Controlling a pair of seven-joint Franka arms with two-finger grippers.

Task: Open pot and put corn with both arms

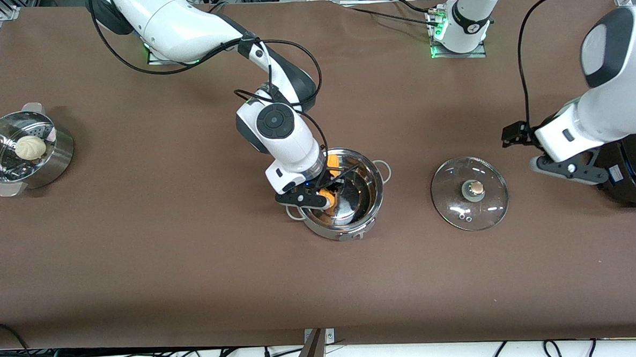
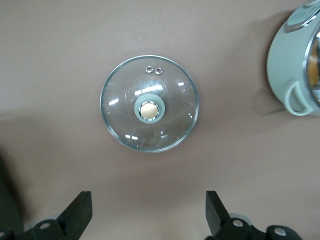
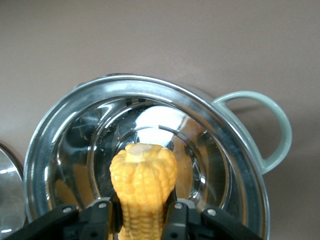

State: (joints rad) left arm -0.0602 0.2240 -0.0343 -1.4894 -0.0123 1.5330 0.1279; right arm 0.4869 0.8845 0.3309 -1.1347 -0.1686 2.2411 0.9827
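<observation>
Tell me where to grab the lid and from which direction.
Grip the knob at the centre of the lid, coming straight down from above. The lid lies flat on the table, knob up, and its glass dome gives fingers no other purchase. The left gripper is open over the table beside it.

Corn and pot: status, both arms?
Right gripper shut on corn, over open pot. Left gripper open, moving away from lid lying on table beside pot. Nothing blocking the drop.

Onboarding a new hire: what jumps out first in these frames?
The right gripper, shut on the corn, holds it over the open pot mid-table. The glass lid lies flat on the table beside the pot, toward the left arm's end, with the open left gripper above it.
</observation>
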